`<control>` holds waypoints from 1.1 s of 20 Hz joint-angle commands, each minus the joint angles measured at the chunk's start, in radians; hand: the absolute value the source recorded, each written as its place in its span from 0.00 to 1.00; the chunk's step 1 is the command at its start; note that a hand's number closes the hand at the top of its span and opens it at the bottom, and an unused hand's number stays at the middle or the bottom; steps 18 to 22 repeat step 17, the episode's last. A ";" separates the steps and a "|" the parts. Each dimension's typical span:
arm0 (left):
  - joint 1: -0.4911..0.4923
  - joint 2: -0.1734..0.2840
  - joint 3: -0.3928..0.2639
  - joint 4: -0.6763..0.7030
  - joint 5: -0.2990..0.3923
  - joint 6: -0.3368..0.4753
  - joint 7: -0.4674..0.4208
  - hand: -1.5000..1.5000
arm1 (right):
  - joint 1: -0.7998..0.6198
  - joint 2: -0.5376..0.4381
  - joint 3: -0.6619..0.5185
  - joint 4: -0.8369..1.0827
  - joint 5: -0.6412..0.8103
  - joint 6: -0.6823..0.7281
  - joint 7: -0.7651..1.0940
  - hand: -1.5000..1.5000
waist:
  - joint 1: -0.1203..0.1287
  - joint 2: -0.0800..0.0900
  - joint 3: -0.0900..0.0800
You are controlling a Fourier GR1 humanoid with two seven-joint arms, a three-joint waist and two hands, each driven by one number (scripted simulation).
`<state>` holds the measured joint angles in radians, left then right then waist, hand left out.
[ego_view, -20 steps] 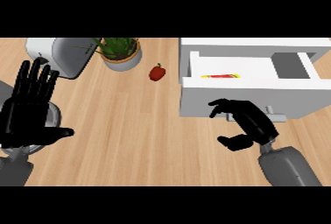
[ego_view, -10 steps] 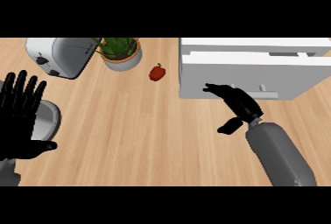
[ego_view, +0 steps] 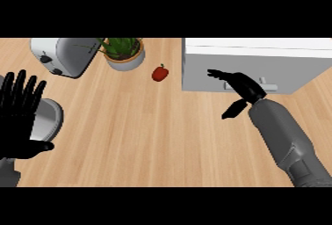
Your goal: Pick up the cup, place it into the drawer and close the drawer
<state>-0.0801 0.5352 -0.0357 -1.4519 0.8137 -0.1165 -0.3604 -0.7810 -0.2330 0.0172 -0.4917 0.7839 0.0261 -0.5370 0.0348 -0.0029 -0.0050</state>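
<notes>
white drawer, closed, upper right

Two smooth grey forearms end in glossy black hands: the left hand at nine o'clock, the right hand at two o'clock.

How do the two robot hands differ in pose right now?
The left robot hand is held up flat with fingers straight and spread, at the view's left edge. The right robot hand reaches sideways at the closed drawer, fingers extended toward its front. Both are black and hold nothing.
</notes>
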 commanded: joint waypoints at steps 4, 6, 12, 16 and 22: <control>0.012 0.011 0.020 -0.003 0.001 -0.039 0.023 0.00 | -0.159 -0.032 -0.052 0.227 0.011 -0.001 -0.003 0.00 | 0.027 0.023 0.007; -0.005 -0.027 -0.010 -0.011 -0.030 -0.022 -0.006 0.00 | -0.163 -0.100 -0.072 0.251 0.003 0.009 -0.044 0.00 | 0.036 0.030 0.008; -0.021 -0.035 -0.022 0.030 -0.049 -0.043 -0.006 0.00 | -0.226 -0.118 -0.088 0.291 -0.007 0.047 -0.025 0.00 | 0.046 0.036 0.008; -0.062 -0.034 0.001 0.084 -0.069 -0.035 -0.025 0.00 | -0.234 -0.122 -0.078 0.303 0.007 0.046 -0.044 0.00 | 0.035 0.038 0.007; -0.004 -0.032 -0.022 0.023 -0.062 -0.058 -0.018 0.00 | -0.230 -0.132 -0.090 0.309 -0.002 0.035 -0.040 0.00 | 0.063 0.038 0.009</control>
